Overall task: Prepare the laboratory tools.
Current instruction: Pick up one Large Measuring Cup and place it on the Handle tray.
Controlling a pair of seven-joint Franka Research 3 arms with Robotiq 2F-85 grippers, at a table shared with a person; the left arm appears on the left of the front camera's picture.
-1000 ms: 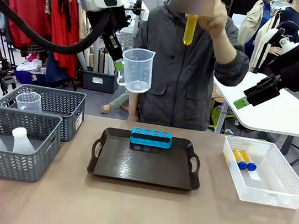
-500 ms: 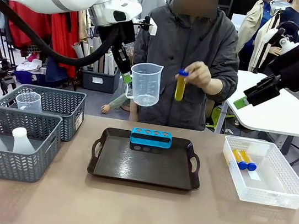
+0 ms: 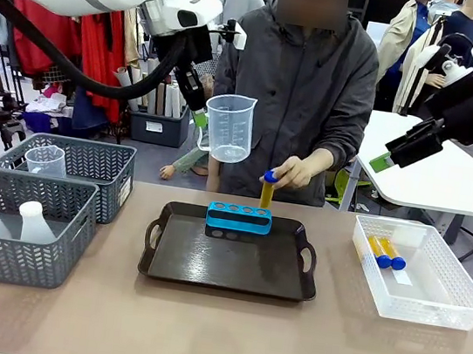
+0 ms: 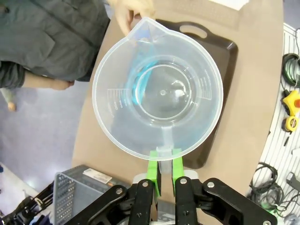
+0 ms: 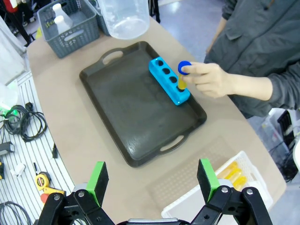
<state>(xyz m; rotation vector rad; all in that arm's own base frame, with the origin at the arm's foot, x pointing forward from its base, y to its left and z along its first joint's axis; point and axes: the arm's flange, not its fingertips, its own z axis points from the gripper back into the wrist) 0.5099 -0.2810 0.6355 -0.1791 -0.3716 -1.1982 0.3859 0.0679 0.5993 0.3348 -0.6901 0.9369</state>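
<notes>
My left gripper (image 3: 197,119) (image 4: 164,171) is shut on the handle of the clear measuring jug (image 3: 228,127) (image 4: 158,89), held upright high above the black tray's far left. The blue tube rack (image 3: 239,218) (image 5: 169,80) stands at the tray's far edge. The person's hand (image 3: 293,173) (image 5: 211,78) lowers a yellow blue-capped tube (image 3: 267,189) (image 5: 183,75) into the rack's right end. Two more such tubes (image 3: 385,252) (image 5: 233,174) lie in the clear bin. My right gripper (image 3: 402,151) (image 5: 152,178) hangs open, high at the right. Two white flasks (image 3: 2,216) sit in the near grey basket.
The black handled tray (image 3: 228,271) (image 5: 136,117) lies mid-table. Two grey mesh baskets (image 3: 16,243) stand at the left; the far one (image 3: 88,163) holds another clear jug (image 3: 46,159). A clear plastic bin (image 3: 421,273) sits at the right. A white table stands behind on the right.
The person's hand has come down from head height with the yellow tube to the rack's right end. My left gripper has shifted the jug slightly right and lower. The right arm has stayed still.
</notes>
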